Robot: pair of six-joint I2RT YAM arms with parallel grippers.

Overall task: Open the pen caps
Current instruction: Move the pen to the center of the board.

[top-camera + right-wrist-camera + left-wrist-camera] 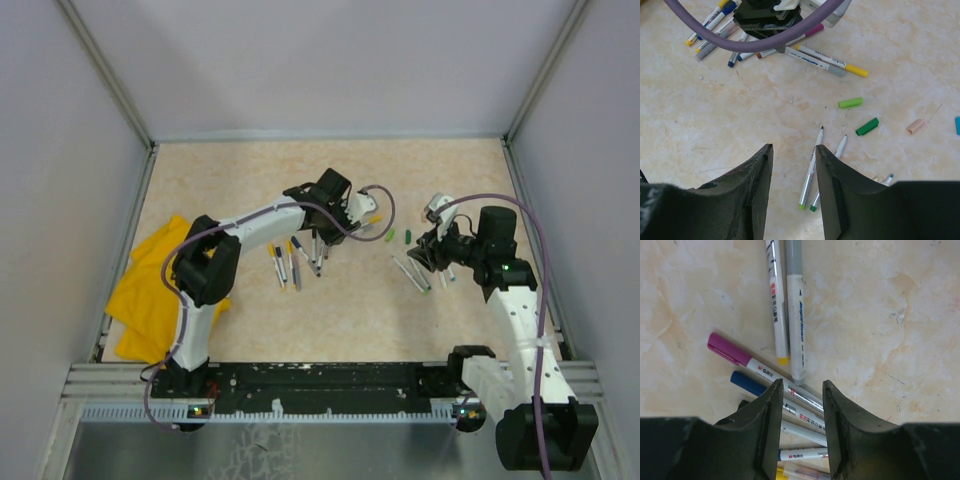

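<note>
At the left edge of the bench [440, 180], a crumpled yellow cloth [145, 290]. Near mid-bench, left pincer [801, 385] part open, straddling the barrels of a fan of capped pens [767, 372], none clamped. Toward the right edge, right pincer [794, 147] part open and empty above uncapped pens [810, 175]. Just beyond, two loose green pen caps [850, 102], apart.

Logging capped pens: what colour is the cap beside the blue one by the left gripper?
The cap is magenta; the left wrist view shows it best.
</note>
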